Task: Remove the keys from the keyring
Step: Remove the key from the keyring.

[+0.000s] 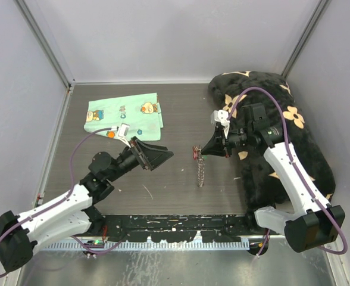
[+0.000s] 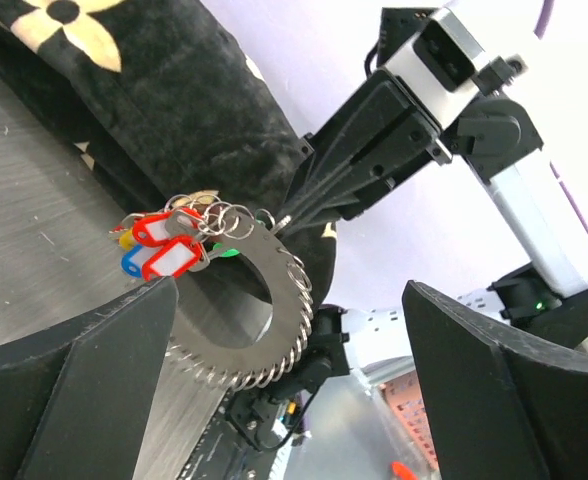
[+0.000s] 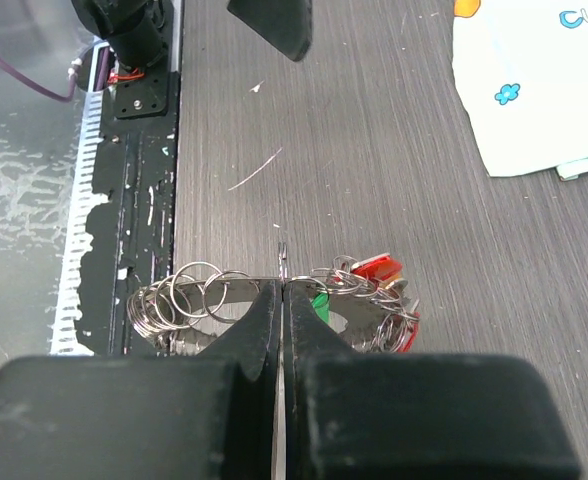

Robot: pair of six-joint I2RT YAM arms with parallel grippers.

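Note:
The keyring [image 2: 274, 300] is a flat silver ring with small wire loops all round its rim. It hangs on edge above the table [image 1: 181, 185] in the top view, seen there as the keyring [image 1: 200, 171]. My right gripper [image 3: 281, 295] is shut on its upper rim, and the right gripper [image 2: 279, 215] shows from the left wrist too. Keys [image 2: 166, 245] with red, blue, yellow and green heads bunch at one side; the same keys [image 3: 379, 285] lie right of my fingers. My left gripper [image 2: 294, 400] stands open a little short of the ring, holding nothing.
A mint-green printed cloth [image 1: 124, 116] lies at the back left of the dark table. A black plush blanket with beige flowers [image 1: 282, 137] fills the right side under my right arm. Grey walls close the back and both sides.

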